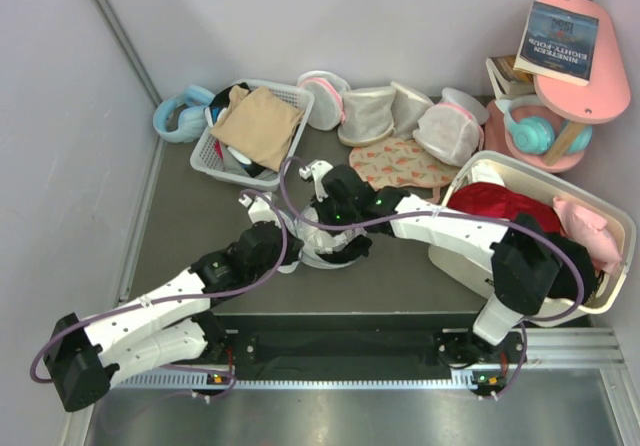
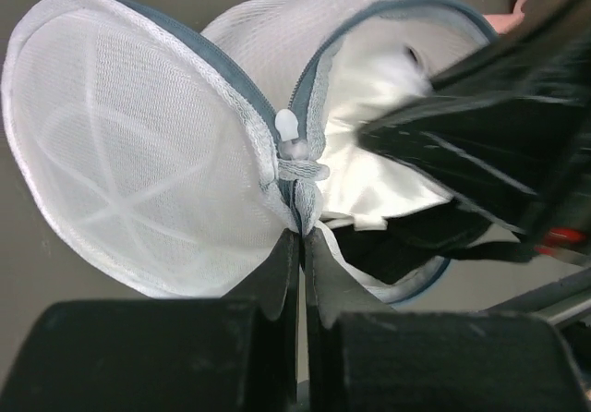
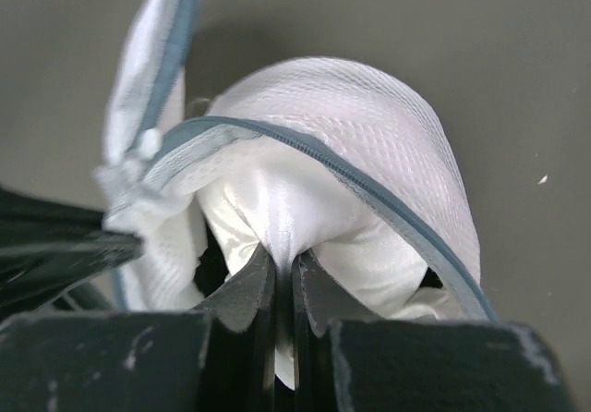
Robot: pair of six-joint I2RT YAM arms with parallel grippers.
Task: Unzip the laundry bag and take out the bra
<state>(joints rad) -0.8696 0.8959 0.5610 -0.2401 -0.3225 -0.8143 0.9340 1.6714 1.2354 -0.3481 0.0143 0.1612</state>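
One dark grey table (image 1: 175, 226) carries everything, with pale walls at 9, 12 and 3 o'clock. Next in size, a white tub (image 1: 545, 173) holding a red garment (image 1: 500, 206) stands at 3 o'clock from the table's middle. A white slatted basket (image 1: 205, 156) with a tan cloth (image 1: 258, 124) stands at 11 o'clock. Mesh bags with pink trim (image 1: 370, 114) line the back from 12 to 1 o'clock.

The laundry bag (image 1: 330, 251) lies at the table's middle, between the two wrists. It is unzipped most of the way round. The left wrist view shows two white mesh domes splayed apart like a clam, each edged with blue-grey zipper tape and still joined at 6 o'clock. Glossy white fabric of the bra shows in the mouth.

Bare table is widest at 9 o'clock of the bag, out to the left wall. A narrower band runs at 6 o'clock toward the arm bases. The tub is near at 3 o'clock.

The left gripper (image 2: 302, 241) has its jaws pressed together on the seam where the halves meet. The right gripper (image 3: 284, 264) has its jaws closed on a fold of the bra, drawn up out of the mouth.

A white zipper pull (image 2: 288, 124) sits just above the left gripper's pinch. A dark patch (image 3: 211, 262) lies inside the opening, too hidden to identify.
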